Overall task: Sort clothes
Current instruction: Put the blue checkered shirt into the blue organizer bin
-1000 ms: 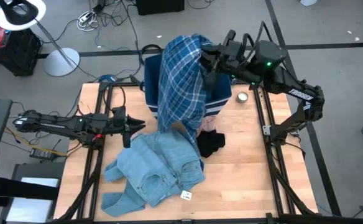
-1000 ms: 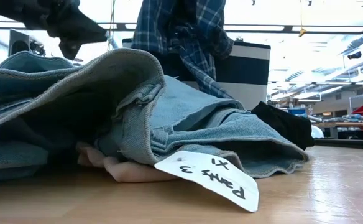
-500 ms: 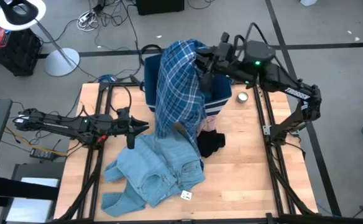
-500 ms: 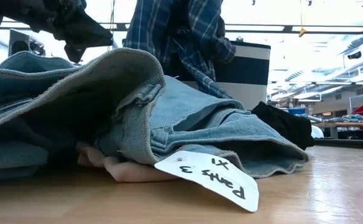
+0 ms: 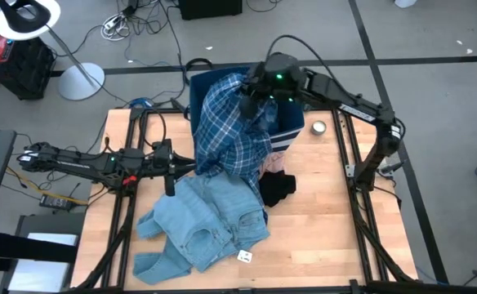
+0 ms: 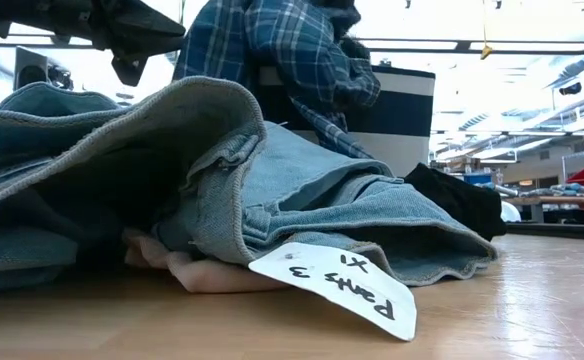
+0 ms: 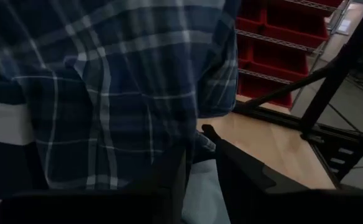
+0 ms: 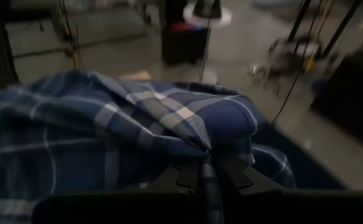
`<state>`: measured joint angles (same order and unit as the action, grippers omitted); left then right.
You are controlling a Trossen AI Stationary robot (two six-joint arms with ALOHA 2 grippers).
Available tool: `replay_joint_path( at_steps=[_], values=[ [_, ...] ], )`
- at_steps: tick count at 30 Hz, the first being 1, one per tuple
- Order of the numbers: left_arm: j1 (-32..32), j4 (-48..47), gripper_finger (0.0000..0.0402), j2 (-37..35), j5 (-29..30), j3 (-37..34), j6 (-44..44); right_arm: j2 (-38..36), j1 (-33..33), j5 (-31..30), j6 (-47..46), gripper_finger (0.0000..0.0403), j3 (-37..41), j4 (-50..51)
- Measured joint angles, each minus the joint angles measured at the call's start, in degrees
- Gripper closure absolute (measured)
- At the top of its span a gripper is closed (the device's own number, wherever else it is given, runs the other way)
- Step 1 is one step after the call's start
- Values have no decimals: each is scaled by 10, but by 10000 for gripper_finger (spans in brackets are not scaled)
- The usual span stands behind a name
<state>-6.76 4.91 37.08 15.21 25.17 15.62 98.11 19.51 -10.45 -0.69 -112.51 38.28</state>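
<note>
Right end effector (image 5: 251,91): clamped on plaid shirt (image 5: 230,131) over bin (image 5: 291,124); left end effector (image 5: 171,166): narrowly parted, empty, beside jeans (image 5: 206,220)

A grey floor (image 5: 434,33) crossed by dark tape lines (image 5: 434,59) surrounds the wooden table (image 5: 320,237). A small round table on a round white base (image 5: 82,80) stands at the far left, loose cables (image 5: 132,20) beside it. Red storage bins (image 7: 275,37) fill shelving behind. Bright ceiling light (image 6: 492,25) washes the room.
</note>
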Motion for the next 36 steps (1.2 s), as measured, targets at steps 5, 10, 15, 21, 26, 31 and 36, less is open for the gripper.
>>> replay_joint_path(
  at_steps=[5,10,15,21,26,31,36],
  values=[
    [0,-15,307,0,-2,15,-6,30,41,55,-44,387,0,51],
    [0,-87,307,0,-2,54,-6,51,70,88,-71,386,0,110],
    [0,-129,307,0,5,80,-6,60,82,94,-70,369,0,157],
    [0,-138,307,0,6,81,-5,54,81,95,-68,333,0,157],
    [0,-141,307,0,6,81,-2,48,81,96,-63,287,0,161],
    [0,-141,307,0,13,81,-5,35,83,96,-62,241,0,171],
    [0,-145,307,0,18,81,-6,10,84,92,-52,213,0,201]
  ],
)
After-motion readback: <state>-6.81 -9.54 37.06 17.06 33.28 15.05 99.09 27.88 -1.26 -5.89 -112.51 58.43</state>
